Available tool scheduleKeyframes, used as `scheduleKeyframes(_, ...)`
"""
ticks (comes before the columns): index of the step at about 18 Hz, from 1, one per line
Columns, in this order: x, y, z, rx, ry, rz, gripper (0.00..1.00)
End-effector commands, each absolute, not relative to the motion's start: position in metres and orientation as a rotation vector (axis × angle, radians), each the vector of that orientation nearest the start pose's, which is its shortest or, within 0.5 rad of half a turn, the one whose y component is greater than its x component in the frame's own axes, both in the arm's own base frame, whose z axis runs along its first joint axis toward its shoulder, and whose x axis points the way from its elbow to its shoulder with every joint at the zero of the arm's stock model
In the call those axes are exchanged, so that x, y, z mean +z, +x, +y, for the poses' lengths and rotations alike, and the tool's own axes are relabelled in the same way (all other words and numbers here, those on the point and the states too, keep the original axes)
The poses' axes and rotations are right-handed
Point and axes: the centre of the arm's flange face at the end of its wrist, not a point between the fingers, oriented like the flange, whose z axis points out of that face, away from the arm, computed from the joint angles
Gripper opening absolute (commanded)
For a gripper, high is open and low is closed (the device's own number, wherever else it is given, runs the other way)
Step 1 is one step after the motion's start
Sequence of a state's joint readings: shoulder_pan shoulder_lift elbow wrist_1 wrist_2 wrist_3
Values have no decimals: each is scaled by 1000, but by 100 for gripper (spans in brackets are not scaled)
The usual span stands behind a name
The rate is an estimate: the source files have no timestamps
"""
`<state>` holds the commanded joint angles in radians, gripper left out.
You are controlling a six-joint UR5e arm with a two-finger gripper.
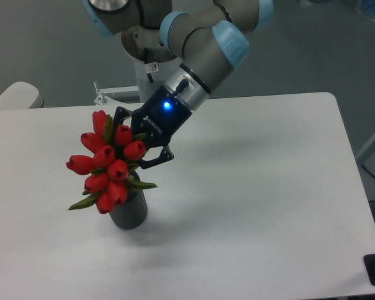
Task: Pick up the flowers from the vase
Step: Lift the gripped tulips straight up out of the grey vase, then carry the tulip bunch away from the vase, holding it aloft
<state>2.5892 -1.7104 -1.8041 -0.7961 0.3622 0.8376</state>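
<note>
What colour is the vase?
Dark grey vase, seen in the fixed camera view.

White table [269, 206], grey floor [44, 44] behind, pale rounded object [15, 97] at left edge

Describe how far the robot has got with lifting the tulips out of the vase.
Done: the claw is shut on the bunch of red tulips with green leaves. In hand: the bunch is still at the mouth of the small dark grey ribbed vase, apparently being raised. Left: the lower blooms overlap the vase's mouth, so the stems don't look clear yet.
</note>
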Motion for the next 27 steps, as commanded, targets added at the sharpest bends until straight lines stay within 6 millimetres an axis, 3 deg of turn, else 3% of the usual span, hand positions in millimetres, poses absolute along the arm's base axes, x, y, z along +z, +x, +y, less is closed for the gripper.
scheduleKeyframes(19,509,-389,457,-451,-1879,-39,34)
scheduleKeyframes(24,508,-417,452,-393,-1880,-33,34)
scheduleKeyframes(27,503,-446,450,-352,-1882,-28,34)
